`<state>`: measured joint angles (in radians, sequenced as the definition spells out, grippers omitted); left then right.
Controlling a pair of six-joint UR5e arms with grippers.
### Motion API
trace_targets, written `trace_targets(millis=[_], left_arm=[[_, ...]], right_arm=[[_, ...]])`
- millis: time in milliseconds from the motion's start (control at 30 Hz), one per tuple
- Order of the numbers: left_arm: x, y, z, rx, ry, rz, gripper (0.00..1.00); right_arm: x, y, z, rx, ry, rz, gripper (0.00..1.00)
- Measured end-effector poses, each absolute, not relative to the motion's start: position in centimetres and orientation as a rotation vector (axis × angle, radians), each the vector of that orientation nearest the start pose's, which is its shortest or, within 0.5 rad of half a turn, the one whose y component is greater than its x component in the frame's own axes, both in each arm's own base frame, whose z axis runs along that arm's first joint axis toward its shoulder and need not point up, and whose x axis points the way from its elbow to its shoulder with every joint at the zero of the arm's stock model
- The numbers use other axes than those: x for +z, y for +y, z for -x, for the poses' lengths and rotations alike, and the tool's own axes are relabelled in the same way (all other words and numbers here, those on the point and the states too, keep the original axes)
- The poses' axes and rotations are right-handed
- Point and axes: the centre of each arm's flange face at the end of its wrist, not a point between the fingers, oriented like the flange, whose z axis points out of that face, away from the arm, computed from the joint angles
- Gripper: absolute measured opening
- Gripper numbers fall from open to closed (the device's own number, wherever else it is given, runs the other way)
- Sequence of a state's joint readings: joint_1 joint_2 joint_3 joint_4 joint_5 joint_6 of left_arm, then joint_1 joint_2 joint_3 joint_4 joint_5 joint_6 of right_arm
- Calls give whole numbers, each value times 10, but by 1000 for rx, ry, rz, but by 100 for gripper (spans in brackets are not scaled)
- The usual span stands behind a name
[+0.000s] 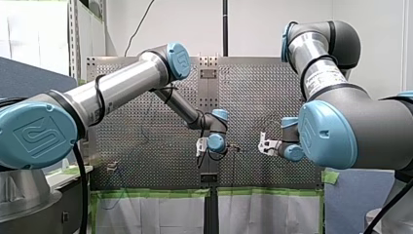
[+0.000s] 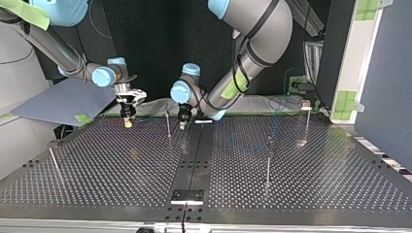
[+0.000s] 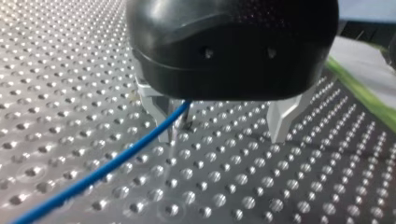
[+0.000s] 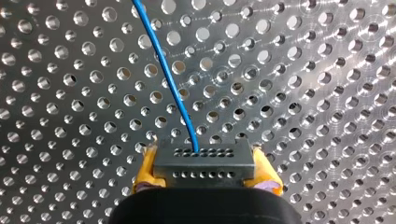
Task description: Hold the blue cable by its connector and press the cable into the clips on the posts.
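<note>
- Table (image 2: pixel 291 184) — dark perforated plate with a seam down its middle and green-taped cloth behind its far edge in the top view
- Right gripper (image 2: pixel 128 121) — yellow pads closed on the connector (image 4: pixel 201 158), one pad at each end; it hangs low over the table near the far edge, at the top view's left
- Cable (image 4: pixel 173 91) — thin and blue; it leaves the connector's face and runs off over the holes
- Left gripper (image 3: pixel 224 135) — metal fingers spread wide, holding nothing; the cable passes just beside one finger, and whether they touch is unclear; it stands by the middle seam
- Near post (image 2: pixel 168 124) — thin and upright, between the two grippers; I cannot tell whether the cable sits in its clip
- Mid post (image 2: pixel 268 162), right post (image 2: pixel 306 121) and left post (image 2: pixel 53 162), the last one tilted — the cable runs to the mid post's top and on past it; none seen on the left post
- Progress, as a judgement — the hold on the connector is done; pressing into the clips looks barely begun, with most or all posts left
- Room — wide open plate toward the near edge; it is tight only between the grippers, around the near post, and the far edge lies close behind both, so travel looks freest toward the near side
</note>
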<state>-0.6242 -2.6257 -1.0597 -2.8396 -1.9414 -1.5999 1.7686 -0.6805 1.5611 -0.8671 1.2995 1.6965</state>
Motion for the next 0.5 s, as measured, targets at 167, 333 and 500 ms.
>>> trace_targets(millis=[167,333,500], left_arm=[[49,-532,-564,-168,1812,-291,100],[49,-532,-558,-185,1850,-326,100],[47,-534,-551,-175,1873,-340,100]], right_arm=[[25,-630,-287,1614,-1083,-1529,0],[24,-629,-286,1601,-1087,-1542,0],[22,-627,-285,1586,-1097,-1558,0]])
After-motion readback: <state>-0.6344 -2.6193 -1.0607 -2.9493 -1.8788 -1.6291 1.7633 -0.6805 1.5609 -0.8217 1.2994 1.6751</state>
